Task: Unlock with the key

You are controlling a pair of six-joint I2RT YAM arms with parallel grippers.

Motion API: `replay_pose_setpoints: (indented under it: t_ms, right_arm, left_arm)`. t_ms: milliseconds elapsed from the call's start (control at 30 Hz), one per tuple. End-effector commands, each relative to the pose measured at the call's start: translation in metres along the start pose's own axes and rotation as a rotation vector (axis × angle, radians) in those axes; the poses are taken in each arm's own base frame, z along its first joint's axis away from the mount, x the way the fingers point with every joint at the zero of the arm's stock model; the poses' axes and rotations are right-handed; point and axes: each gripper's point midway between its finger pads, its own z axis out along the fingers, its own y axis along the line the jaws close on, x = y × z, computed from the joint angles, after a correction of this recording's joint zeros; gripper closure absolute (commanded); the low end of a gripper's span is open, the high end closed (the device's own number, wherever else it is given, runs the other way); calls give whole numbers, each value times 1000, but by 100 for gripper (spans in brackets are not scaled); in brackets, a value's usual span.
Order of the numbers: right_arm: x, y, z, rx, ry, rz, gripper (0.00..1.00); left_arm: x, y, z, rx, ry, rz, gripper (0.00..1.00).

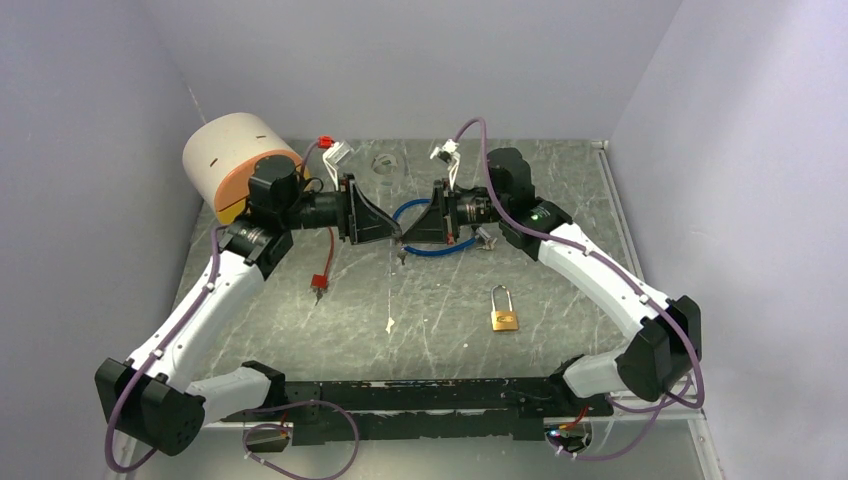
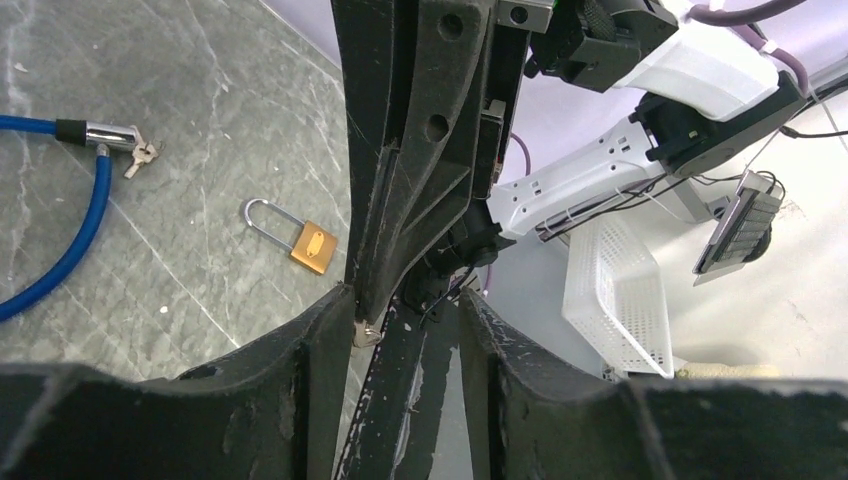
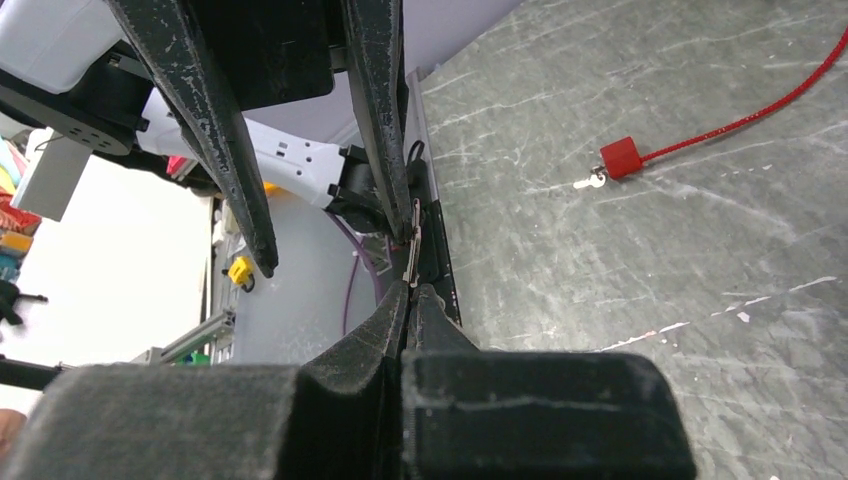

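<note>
R jaws pinch key, L jaws spread; padlock well apart.

Padlock: brass-look body, glossy steel shackle; key bright bare metal. Table is a grey marble pattern, smooth, low sheen. Right gripper matt black plastic, scuffed and scratched; blue cable glossy plastic sheath, shiny metal end.

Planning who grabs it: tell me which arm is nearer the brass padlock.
Right. The right arm passes close beside the padlock; the left arm lies far across from it.
</note>
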Motion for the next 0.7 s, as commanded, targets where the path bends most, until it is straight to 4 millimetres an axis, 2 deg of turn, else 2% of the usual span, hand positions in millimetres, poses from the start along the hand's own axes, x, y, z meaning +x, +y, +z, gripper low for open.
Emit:
replay_pose_setpoints:
  t_ms: [0, 133, 400, 667]
  right_arm:
    - [-15, 18, 0, -60, -5, -89, 100]
    - [-12, 17, 2, -63, 9, -87, 100]
    - [-11, 13, 5, -38, 11, -91, 100]
    - [-14, 2, 8, 4, 1, -90, 100]
  left_arm:
    - [-6, -1, 2, 5, 2, 46, 52]
    - [-5, 6, 3, -22, 8, 46, 49]
    - [-5, 24, 3, -115, 16, 29, 51]
    - [-4, 32, 0, -168, 28, 32, 43]
